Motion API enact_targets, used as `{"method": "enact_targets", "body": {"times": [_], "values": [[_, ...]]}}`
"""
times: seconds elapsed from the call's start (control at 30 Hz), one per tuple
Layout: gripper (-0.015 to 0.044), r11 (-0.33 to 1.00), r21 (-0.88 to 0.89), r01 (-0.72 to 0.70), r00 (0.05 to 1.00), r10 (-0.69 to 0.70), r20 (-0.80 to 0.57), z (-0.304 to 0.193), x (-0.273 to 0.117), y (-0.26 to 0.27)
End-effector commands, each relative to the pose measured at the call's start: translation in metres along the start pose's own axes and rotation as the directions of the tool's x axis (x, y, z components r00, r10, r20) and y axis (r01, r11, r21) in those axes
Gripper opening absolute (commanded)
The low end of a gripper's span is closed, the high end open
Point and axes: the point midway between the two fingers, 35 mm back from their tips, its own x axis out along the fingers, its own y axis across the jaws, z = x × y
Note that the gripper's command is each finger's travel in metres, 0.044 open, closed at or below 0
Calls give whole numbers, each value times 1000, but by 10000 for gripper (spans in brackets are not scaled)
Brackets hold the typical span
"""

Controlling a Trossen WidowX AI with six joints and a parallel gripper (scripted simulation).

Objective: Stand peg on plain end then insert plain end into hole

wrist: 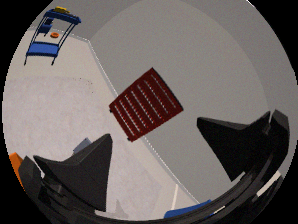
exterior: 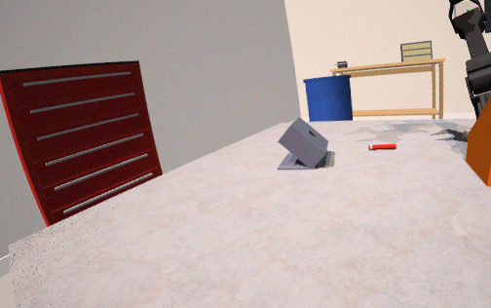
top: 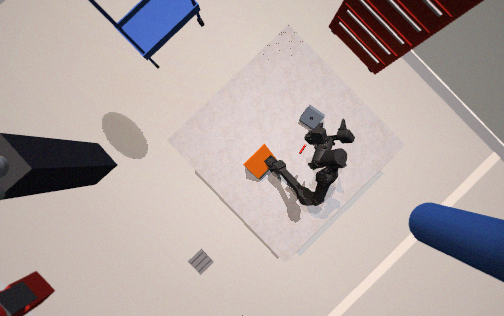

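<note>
Pale, faintly mottled stone makes up the look of the table (top: 225, 125) (exterior: 219, 219) (wrist: 45, 105), which is speckled with dark dots at one corner. The red peg (top: 302, 149) (exterior: 383, 146) lies flat on it, near the grey panel (top: 306, 113) (exterior: 300, 141) (wrist: 82, 145), whose tilted face has one dark hole (top: 311, 118) (exterior: 312, 133). The tool (top: 330, 131) (wrist: 156, 129) is open, its fingers wide apart with nothing between them. An orange block (top: 258, 160) (exterior: 482, 148) (wrist: 16, 167) sits at the foot of the black arm (top: 290, 181) (exterior: 474, 44).

Around the table are a dark red cabinet (top: 387, 35) (exterior: 93, 132) (wrist: 145, 105) with pale handles, a blue cart (top: 160, 25) (wrist: 42, 49) and a blue drum (top: 460, 237) (exterior: 328, 99). A wooden bench (exterior: 390, 66) stands by the cream wall (exterior: 370, 24).
</note>
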Motion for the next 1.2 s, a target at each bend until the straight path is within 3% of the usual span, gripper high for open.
{"method": "enact_targets", "body": {"times": [0.0, 0.57, 1.17], "values": [[440, 996, 59, -68, 994, 73, -79, -16, 27, 21], [440, 899, 393, -195, 866, 345, -361, -104, 101, 100], [440, 683, 725, -86, 566, 632, -529, -209, 121, 202]]}}
